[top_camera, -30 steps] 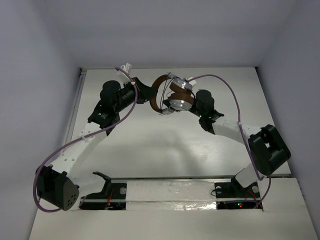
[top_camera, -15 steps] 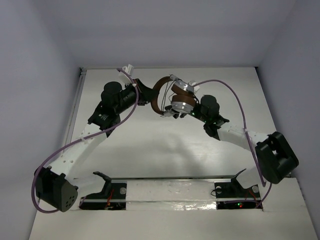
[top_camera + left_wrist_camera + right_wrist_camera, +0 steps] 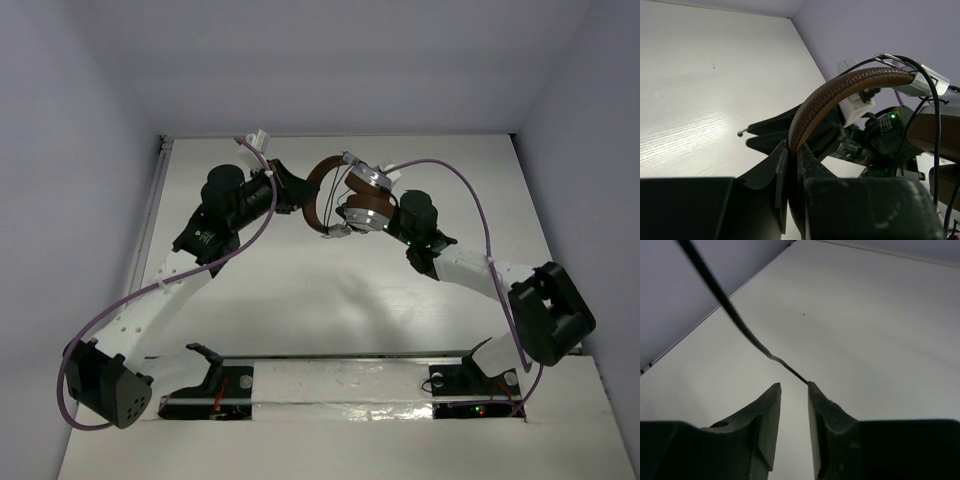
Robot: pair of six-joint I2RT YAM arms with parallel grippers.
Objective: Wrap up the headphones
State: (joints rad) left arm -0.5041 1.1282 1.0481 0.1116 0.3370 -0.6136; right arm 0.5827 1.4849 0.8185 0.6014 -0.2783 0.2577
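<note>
Brown-banded headphones [image 3: 850, 82] clamped by left end effector [image 3: 792, 150].

You see brown-banded, grey-cupped headphones [image 3: 362, 200] over the white table [image 3: 330, 300]; the left gripper [image 3: 789, 160] touches their left side, and the right gripper [image 3: 794, 386] lies to their right.

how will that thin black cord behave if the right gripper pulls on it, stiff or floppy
Probably floppy: the cord is very thin and shows a small kink near the right gripper. Likely light, and so narrow that it could slip out of a grip. It may snag, since it drapes over the headphones, which the left gripper clamps by the headband.
</note>
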